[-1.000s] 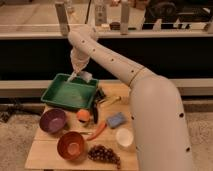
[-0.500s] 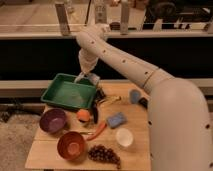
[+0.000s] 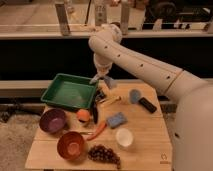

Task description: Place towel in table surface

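Camera view, the only 1 on hand, showed the wooden table [image 3: 145,135] from above and in front, with the robot's white arm [image 3: 140,65] sweeping in from the right and bending down toward the table's far edge. Its gripper [image 3: 101,79] hung just past the right rim of the green tray [image 3: 69,91], above the far middle of the table. A bluish-grey scrap showed right at the fingertips, and I judged it to be the towel [image 3: 108,81], pinched and dangling slightly to the right of the fingers; the cloth was too small and dim to be sure of its full shape or long axis. On that reading the fingers were closed on the towel, which was held in the air, not yet resting on the wood. Directly beneath lay a cluttered patch: a dark utensil [image 3: 95,111] and a yellow item [image 3: 111,100]. Nearer the camera sat an orange [image 3: 83,115], a carrot [image 3: 98,131], a blue sponge [image 3: 116,120], a white cup [image 3: 124,137], a purple bowl [image 3: 52,120], an orange bowl [image 3: 71,145] and grapes [image 3: 104,154]. A brush [image 3: 141,100] lay to the right. Since the towel hung below and slightly to the right of the gripper, the coming move likely turned on finding bare wood underneath, which seemed freest between the yellow item and the brush.
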